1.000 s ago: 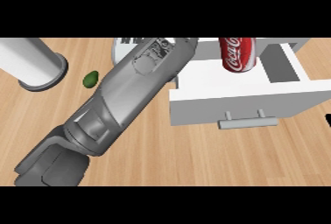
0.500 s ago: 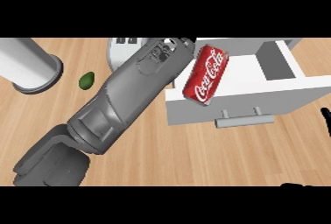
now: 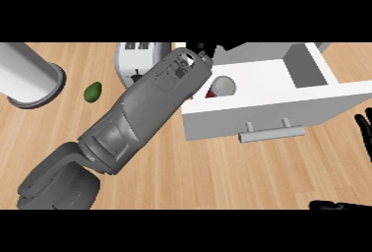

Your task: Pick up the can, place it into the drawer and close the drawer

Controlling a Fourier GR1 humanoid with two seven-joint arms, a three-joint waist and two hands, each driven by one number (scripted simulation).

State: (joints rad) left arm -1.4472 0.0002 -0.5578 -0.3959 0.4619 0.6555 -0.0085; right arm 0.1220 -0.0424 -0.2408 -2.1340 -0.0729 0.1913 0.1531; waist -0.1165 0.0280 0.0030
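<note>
One can [image 3: 221, 86] inside the open drawer [image 3: 320, 96]

You see the left forearm stretching up across the wooden table [image 3: 218, 167] to the open white drawer [image 3: 269, 106]. Its left hand [image 3: 200, 49] is mostly hidden. The can [image 3: 220, 86] sits inside the drawer, end toward you. The right hand [image 3: 363, 130] rests open at the right edge. A grey cylinder [image 3: 29, 78] and avocado [image 3: 92, 91] lie left.
</note>
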